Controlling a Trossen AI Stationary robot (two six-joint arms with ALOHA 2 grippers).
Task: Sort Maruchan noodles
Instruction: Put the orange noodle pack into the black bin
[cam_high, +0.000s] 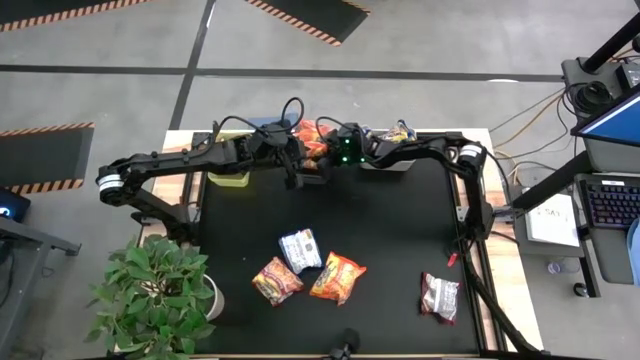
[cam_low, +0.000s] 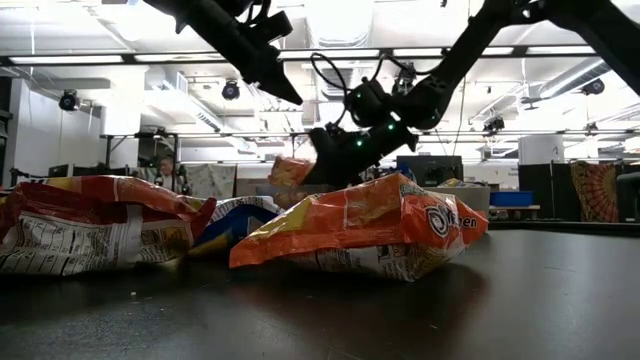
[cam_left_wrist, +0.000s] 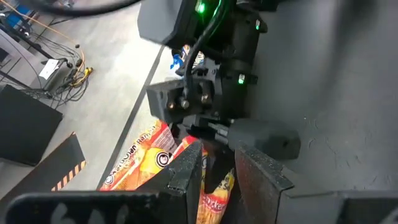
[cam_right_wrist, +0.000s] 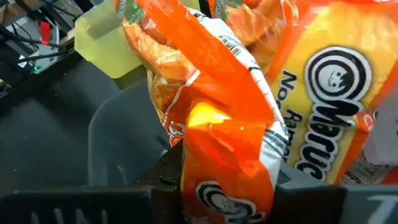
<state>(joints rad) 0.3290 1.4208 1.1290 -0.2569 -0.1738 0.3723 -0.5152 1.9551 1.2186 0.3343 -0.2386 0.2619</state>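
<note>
From above, both arms reach to the far edge of the black worktop (cam_high: 400, 230) and meet there. The left pincer (cam_high: 294, 172) and right pincer (cam_high: 328, 160) sit close together over orange packets (cam_high: 306, 140) at the far middle, beside a green bin (cam_high: 228, 178). Nearer the front lie four loose packets: a blue-and-white one (cam_high: 300, 249), an orange one (cam_high: 277, 280) just left of it, another orange one (cam_high: 338, 277) to its right, and a silver-and-red one (cam_high: 439, 296) well apart at the right.

At worktop height, the front packets fill the foreground, an orange packet (cam_low: 370, 232) in the middle; behind it the right pincer (cam_low: 325, 160) hangs low by a small orange packet (cam_low: 290, 172).

The left wrist view shows its own fingers (cam_left_wrist: 186, 177) narrowly parted astride an orange packet (cam_left_wrist: 214, 196); whether they pinch it I cannot tell. The right arm's wrist (cam_left_wrist: 211, 93) is just beyond.

The right wrist view shows an orange packet (cam_right_wrist: 227, 143) rising between its fingers, pinched there, with more orange packets and the green bin (cam_right_wrist: 106, 43) behind.
</note>
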